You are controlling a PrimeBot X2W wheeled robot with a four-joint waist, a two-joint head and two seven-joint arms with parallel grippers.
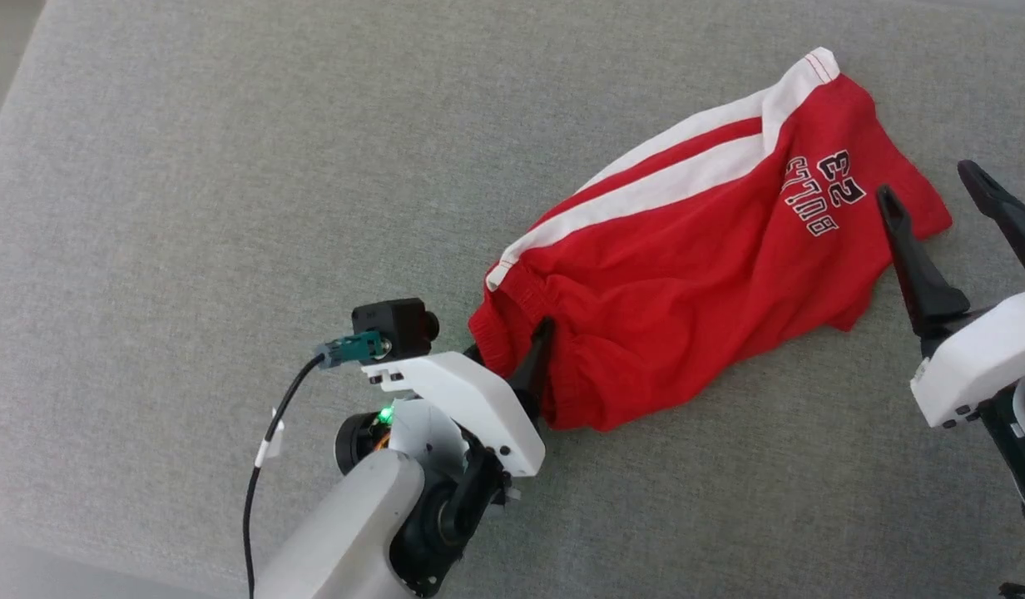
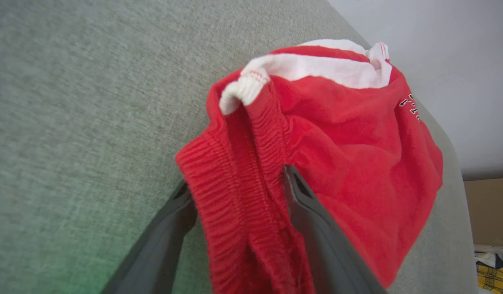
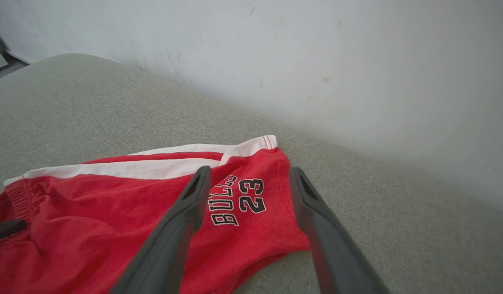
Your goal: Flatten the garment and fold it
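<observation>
We see the garment (image 1: 687, 258): waistband between fingers of the open left hand (image 1: 512, 341); lettered leg beneath the open, empty right hand (image 1: 926, 183).

Left gripper (image 1: 510, 339) at lower centre, low, jaws spread wide, pointing up-right; right gripper (image 1: 924, 180) at right edge, jaws spread wide, pointing up-left.

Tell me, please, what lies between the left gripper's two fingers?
The gathered red waistband of the garment lies between the fingers of the open left gripper, as the left wrist view shows.
</observation>
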